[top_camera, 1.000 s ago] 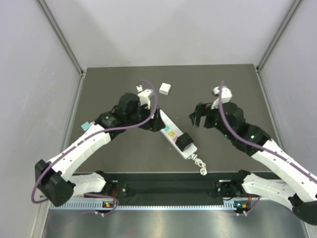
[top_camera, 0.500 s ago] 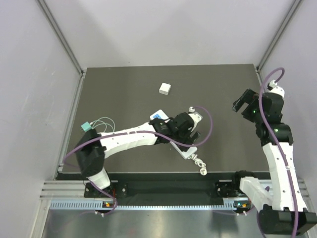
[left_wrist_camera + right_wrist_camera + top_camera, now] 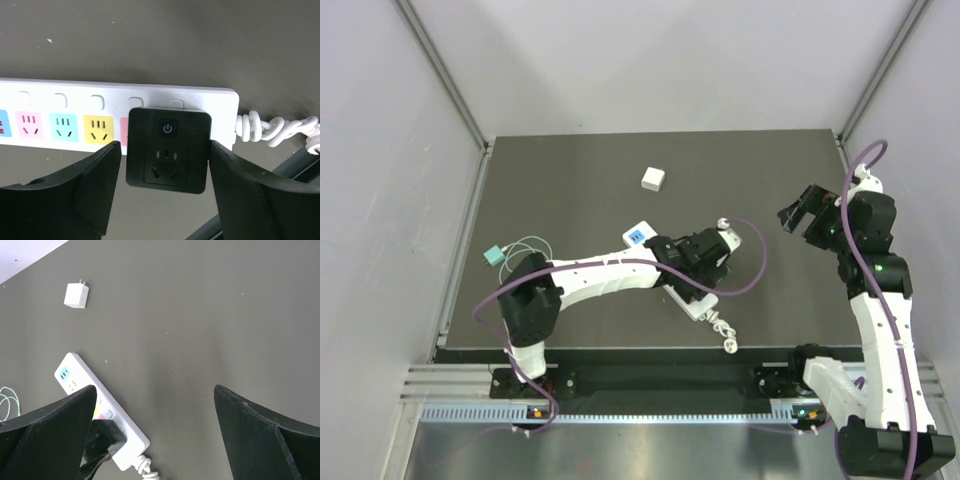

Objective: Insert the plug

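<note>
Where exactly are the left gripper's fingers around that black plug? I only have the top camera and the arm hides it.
Observer: In the left wrist view the fingers flank the black adapter, one each side, with a thin gap beside one.
Operator: Is it on the strip?
Observer: Yes, on the white power strip, at the end where the cord leaves, past the yellow socket.
Operator: Right gripper holding anything?
Observer: No, its wrist view shows it open and empty.
</note>
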`<state>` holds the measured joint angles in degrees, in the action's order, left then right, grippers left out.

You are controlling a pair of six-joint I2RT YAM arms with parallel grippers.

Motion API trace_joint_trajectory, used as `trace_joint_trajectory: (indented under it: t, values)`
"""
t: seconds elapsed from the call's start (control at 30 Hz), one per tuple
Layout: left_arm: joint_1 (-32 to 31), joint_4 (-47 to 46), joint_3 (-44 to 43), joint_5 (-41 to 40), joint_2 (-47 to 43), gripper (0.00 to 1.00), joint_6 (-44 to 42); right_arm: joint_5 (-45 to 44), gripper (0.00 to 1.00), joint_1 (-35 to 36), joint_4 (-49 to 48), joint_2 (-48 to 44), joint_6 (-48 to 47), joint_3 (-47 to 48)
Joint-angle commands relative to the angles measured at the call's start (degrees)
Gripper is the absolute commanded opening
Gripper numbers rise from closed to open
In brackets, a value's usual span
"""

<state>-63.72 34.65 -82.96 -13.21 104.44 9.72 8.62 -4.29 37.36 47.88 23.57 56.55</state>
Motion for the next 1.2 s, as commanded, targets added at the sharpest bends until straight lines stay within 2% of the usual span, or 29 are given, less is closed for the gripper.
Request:
trace_joint_trajectory:
  t: [0.0,0.1,0.27,0.37,0.73,1.17]
  values:
    - [-0.08,2.26,-1.95,-1.29,1.29,0.69,-1.63,1.75,1.00,-0.54,-3.09,-0.94,-0.81,1.10]
    - [-0.08,2.35,-0.98,0.20,1.29,0.62,0.03,1.66,1.00,-0.54,-3.26,-0.94,-0.72,1.10]
    - [-0.08,-0.80,3.59,1.17,-1.08,0.35,1.80,1.31,1.00,-0.54,-3.18,-1.03,-0.90,1.19]
    - [-0.08,-1.25,5.00,2.22,-1.70,0.31,3.55,1.13,1.00,-0.54,-3.26,-1.12,-0.90,1.19]
    - [-1.58,-12.58,17.47,0.20,-6.18,0.26,8.48,0.17,1.00,-0.54,-2.82,-1.03,-1.69,1.63]
    - [-2.37,-15.67,21.25,1.26,-0.64,0.22,10.67,-0.98,1.00,-0.54,-2.21,-2.00,-1.86,1.80]
